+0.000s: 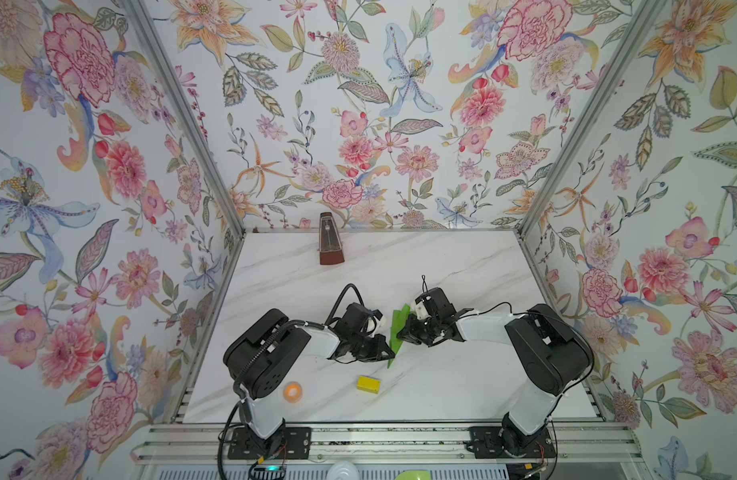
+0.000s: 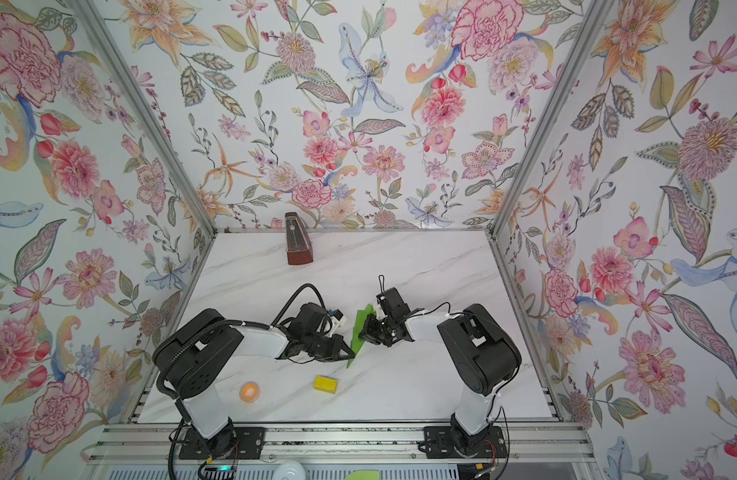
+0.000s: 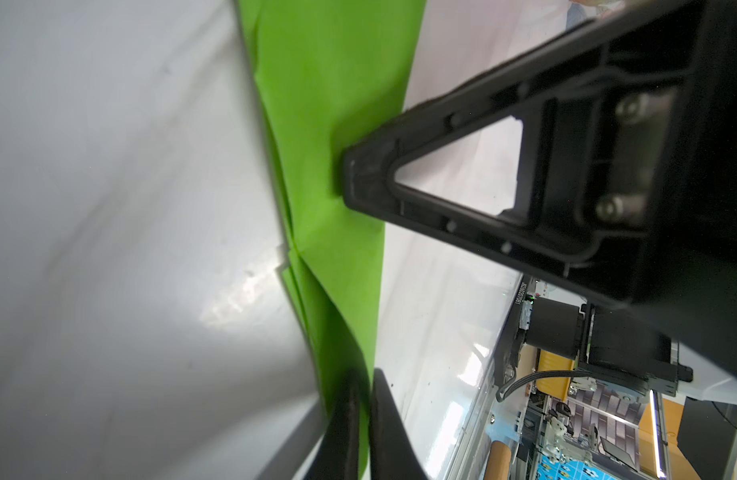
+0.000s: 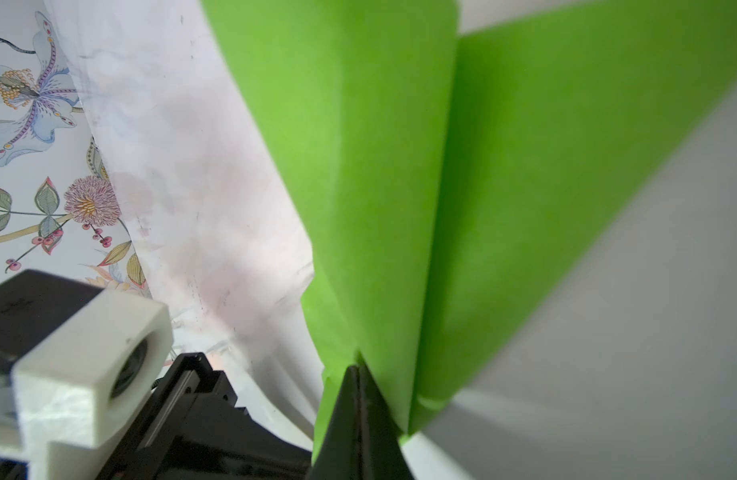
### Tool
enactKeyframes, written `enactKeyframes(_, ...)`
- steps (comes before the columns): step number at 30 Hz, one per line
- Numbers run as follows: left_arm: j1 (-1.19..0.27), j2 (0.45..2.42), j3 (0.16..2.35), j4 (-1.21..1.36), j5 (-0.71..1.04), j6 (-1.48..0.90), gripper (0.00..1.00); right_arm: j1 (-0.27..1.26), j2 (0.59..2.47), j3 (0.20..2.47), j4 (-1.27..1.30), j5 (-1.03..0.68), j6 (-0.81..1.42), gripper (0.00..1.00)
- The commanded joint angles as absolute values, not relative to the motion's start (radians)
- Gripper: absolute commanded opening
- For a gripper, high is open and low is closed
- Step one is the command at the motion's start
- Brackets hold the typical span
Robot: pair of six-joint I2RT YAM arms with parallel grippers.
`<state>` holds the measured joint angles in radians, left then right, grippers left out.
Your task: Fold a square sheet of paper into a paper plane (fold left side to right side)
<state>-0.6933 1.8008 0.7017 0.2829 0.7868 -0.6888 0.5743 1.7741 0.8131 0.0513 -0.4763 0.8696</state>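
Note:
The square sheet of paper is folded into a narrow, pointed lime-green paper plane (image 1: 400, 324) (image 2: 360, 324), lying on the marble table between the two arms. My left gripper (image 1: 393, 354) (image 3: 364, 399) is shut on its lower, pointed part, with green paper (image 3: 329, 83) pinched between the fingers. My right gripper (image 1: 401, 333) (image 4: 358, 370) is shut on the paper's edge higher up, where two creased flaps (image 4: 358, 166) spread away from it. In the left wrist view the right gripper's fingertip (image 3: 352, 178) presses against the paper's side.
A small yellow block (image 1: 368, 384) lies on the white marble table (image 1: 441, 270) near the front, just below the paper. An orange tape roll (image 1: 292, 391) sits by the left arm's base. A brown metronome (image 1: 330, 241) stands at the back. Floral walls enclose three sides.

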Motion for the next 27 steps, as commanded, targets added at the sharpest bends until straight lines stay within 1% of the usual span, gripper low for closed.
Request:
enactKeyframes(1, -0.691, 1.796, 0.651, 0.208, 0.812, -0.668, 0.12, 0.555, 1.841, 0.756, -0.055, -0.318, 0.879, 0.0)
enactKeyframes(5, -0.691, 1.747, 0.64, 0.108, 0.783, -0.62, 0.13, 0.555, 1.841, 0.755, -0.048, -0.321, 0.884, 0.0)
enactKeyframes(9, -0.681, 1.655, 0.727, -0.089, 0.654, -0.537, 0.16, 0.555, 1.833, 0.753, -0.042, -0.325, 0.888, 0.0)
enactKeyframes(12, -0.673, 1.623, 0.804, -0.139, 0.599, -0.523, 0.16, 0.556, 1.833, 0.755, -0.038, -0.326, 0.893, 0.0)
enactKeyframes(15, -0.673, 1.637, 0.864, -0.113, 0.612, -0.537, 0.16, 0.558, 1.836, 0.756, -0.034, -0.327, 0.897, 0.0)
enactKeyframes(22, -0.676, 1.751, 0.976, -0.041, 0.635, -0.572, 0.14, 0.56, 1.834, 0.758, -0.023, -0.328, 0.903, 0.0)
enactKeyframes(27, -0.685, 1.837, 0.994, 0.037, 0.7, -0.603, 0.11, 0.563, 1.833, 0.761, -0.023, -0.328, 0.906, 0.0)
